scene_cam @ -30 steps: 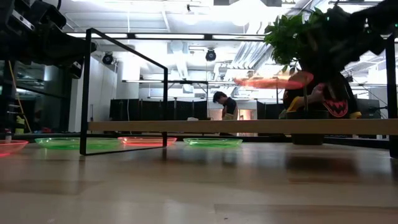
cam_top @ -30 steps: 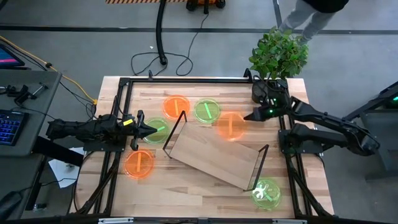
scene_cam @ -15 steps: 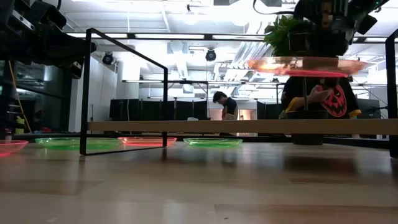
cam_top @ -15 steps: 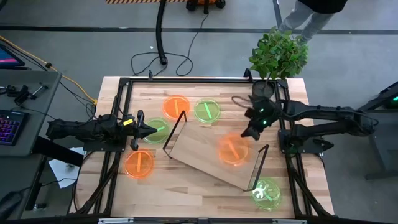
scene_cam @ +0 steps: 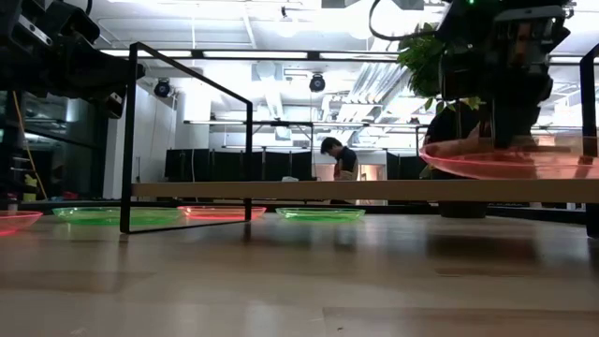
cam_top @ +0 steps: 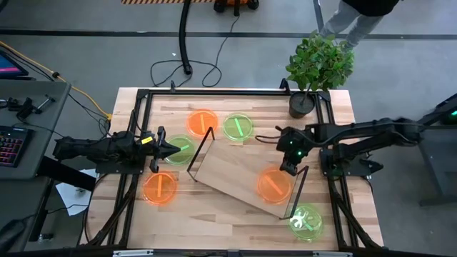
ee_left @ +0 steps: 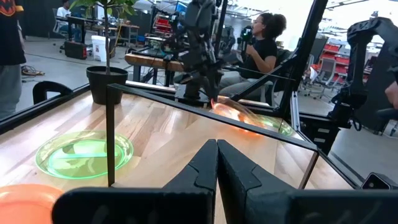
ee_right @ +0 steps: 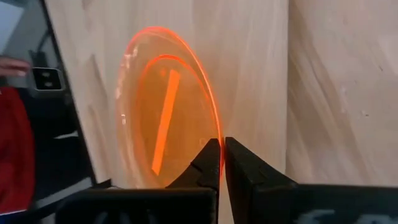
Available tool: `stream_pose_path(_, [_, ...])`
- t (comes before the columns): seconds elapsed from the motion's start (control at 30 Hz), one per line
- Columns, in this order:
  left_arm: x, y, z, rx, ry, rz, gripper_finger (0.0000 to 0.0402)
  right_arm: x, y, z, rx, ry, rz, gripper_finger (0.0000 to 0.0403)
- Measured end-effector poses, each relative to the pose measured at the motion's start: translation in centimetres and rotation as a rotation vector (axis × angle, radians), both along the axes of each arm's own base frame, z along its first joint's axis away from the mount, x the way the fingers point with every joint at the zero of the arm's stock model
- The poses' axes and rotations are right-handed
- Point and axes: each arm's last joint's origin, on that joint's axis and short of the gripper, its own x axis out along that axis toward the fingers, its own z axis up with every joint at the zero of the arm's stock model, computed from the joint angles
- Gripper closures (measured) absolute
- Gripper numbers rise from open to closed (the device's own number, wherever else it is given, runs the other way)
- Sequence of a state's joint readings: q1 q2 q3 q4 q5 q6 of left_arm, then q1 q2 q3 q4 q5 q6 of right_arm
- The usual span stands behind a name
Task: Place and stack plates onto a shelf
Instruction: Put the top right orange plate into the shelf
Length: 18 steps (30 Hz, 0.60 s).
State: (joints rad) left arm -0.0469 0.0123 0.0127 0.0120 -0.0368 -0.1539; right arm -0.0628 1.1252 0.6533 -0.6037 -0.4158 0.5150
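Observation:
My right gripper (cam_top: 289, 167) is shut on a neon orange plate (cam_top: 275, 184) over the right end of the shelf (cam_top: 235, 171), a light-wood board with black end frames. In the low view the plate (scene_cam: 510, 159) sits level just above the board (scene_cam: 365, 190); whether they touch, I cannot tell. Two orange plates (cam_top: 203, 121) (cam_top: 159, 188) and three green plates (cam_top: 238, 127) (cam_top: 180, 151) (cam_top: 305, 221) lie flat on the table. My left gripper (cam_top: 170, 150) is shut and waits in the air by the shelf's left end, touching nothing. My right gripper pinches the orange plate's rim (ee_right: 216, 134) between its two fingers, on the plate's far right side (cam_top: 286, 173). The fingers (scene_cam: 503, 122) come from above, pointing down. The plate is level below them, over the shelf's right end.
A potted plant (cam_top: 318, 61) stands at the table's far right corner. The shelf lies slantwise across the table's middle, its black end frames (cam_top: 202, 148) (cam_top: 298, 191) standing upright. A black metal frame (cam_top: 214, 91) runs round the tabletop. A person (ee_left: 264, 37) sits beyond the table.
My right gripper has carried the orange plate from beyond the shelf's far edge toward the near edge and down, turning to point downward. The plate, tilted and high a second ago, is now level and low over the shelf's right end.

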Motion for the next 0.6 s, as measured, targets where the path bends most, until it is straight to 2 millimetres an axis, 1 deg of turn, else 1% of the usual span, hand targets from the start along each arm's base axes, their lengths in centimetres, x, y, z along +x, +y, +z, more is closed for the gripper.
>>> stream_pose_path(0.2, [0.00,0.00,-0.01,0.000,0.000,0.000,0.0401,0.16,0.28,-0.54,-0.020,0.045,-0.007,0.0403])
stream_pose_path(0.5, [0.00,0.00,0.00,0.000,0.000,0.000,0.0401,0.14,0.30,-0.56,0.006,0.066,-0.045,0.0402])
stream_pose_path(0.6, [0.00,0.00,0.00,0.000,0.000,0.001,0.0401,0.13,0.32,-0.56,0.012,0.066,-0.043,0.0392])
